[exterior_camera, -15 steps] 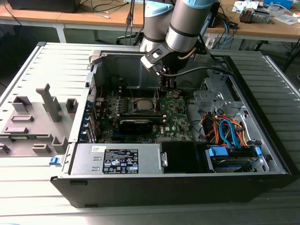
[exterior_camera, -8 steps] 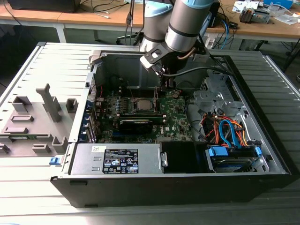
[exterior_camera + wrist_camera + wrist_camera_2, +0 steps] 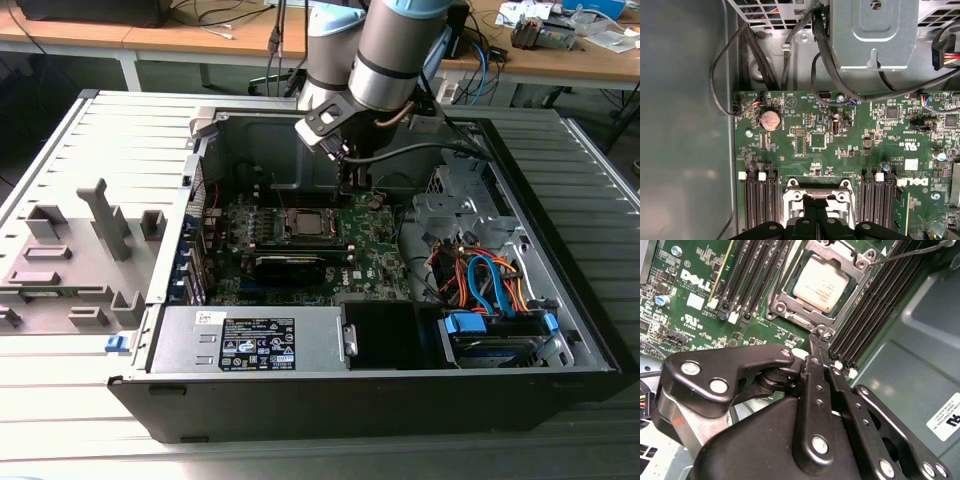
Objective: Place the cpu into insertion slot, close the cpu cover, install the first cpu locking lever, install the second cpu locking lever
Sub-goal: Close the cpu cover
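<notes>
Just off one corner of the cpu cover (image 3: 842,255), which lies flat over the seated cpu (image 3: 821,287), the gripper (image 3: 819,337) hangs with fingers (image 3: 816,365) pinched together on nothing; working the thin locking lever (image 3: 910,254) likely needs slow, low, sideways pressure.

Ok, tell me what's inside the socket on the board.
The chip lies inside the socket, its pale metal top showing through the cover's window. The chip hides the contacts beneath; the cover hides its edges.
</notes>
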Controlling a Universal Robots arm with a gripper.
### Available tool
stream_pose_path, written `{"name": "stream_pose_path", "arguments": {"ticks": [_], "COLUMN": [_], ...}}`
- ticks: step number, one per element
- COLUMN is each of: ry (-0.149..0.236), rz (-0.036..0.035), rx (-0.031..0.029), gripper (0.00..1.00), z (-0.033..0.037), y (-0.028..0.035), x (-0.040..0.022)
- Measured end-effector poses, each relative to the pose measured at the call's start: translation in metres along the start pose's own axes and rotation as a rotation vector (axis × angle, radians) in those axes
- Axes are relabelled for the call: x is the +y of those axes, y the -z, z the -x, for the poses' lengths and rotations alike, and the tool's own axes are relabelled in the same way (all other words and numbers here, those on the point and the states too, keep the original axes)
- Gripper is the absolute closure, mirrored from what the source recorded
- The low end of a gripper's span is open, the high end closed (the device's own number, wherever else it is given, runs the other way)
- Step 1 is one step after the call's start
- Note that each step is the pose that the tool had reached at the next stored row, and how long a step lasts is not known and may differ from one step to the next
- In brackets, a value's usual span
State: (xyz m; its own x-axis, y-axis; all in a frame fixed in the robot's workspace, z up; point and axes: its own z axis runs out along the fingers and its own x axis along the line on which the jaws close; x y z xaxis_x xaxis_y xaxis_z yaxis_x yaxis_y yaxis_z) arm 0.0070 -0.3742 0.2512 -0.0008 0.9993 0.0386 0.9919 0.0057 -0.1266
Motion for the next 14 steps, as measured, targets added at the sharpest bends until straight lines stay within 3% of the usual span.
{"name": "stream_pose_path", "arguments": {"ticks": [11,14], "ry": [0.0,0.0], "rz": [-0.0001,0.0], "rx": [0.0,0.0], "gripper": [0.89,0.89], "z": [0.0,0.0], "y": [-0.002,-0.0038], "x": [-0.0092,-0.0155]}}
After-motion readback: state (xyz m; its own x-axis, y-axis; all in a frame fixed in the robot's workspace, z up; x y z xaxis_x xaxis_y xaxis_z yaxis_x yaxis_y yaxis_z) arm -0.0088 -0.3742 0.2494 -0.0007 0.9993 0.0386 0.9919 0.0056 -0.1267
